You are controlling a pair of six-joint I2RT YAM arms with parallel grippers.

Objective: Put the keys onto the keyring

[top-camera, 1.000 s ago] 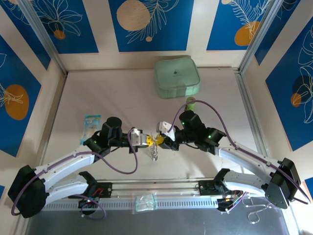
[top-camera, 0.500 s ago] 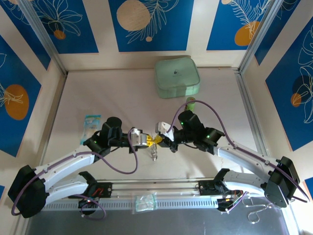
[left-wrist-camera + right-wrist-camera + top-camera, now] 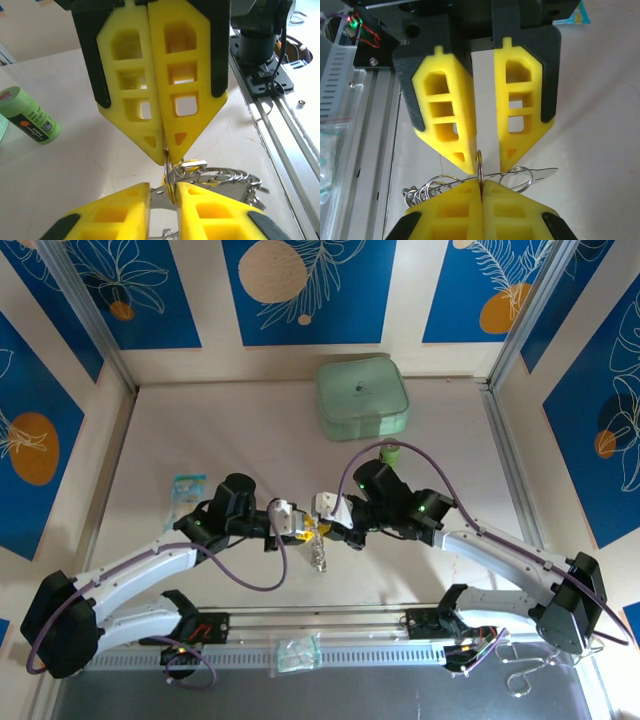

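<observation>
Above the table's front middle, my two grippers meet tip to tip. My right gripper (image 3: 481, 184) (image 3: 326, 530) is shut on a small split ring (image 3: 479, 162) of the keyring (image 3: 318, 558), whose silvery loops (image 3: 225, 176) hang below. My left gripper (image 3: 164, 186) (image 3: 300, 526) faces it with its fingers slightly apart. The same ring (image 3: 171, 175) stands in that gap, against one finger (image 3: 200, 200). A thin flat metal blade (image 3: 540, 174) runs through the rings. A sliver of yellow shows behind it; I cannot tell if it is one of the keys.
A green cylinder (image 3: 390, 452) (image 3: 30, 116) lies behind the right arm. A pale green square case (image 3: 362, 398) sits at the back. A small packet (image 3: 187, 490) lies to the left. The metal rail (image 3: 270, 115) and a plastic bag (image 3: 297, 652) run along the near edge.
My right jaws have closed onto the ring. My left jaws have parted a little. Both arms have shifted slightly, and the dangling loops hang a bit further right.
</observation>
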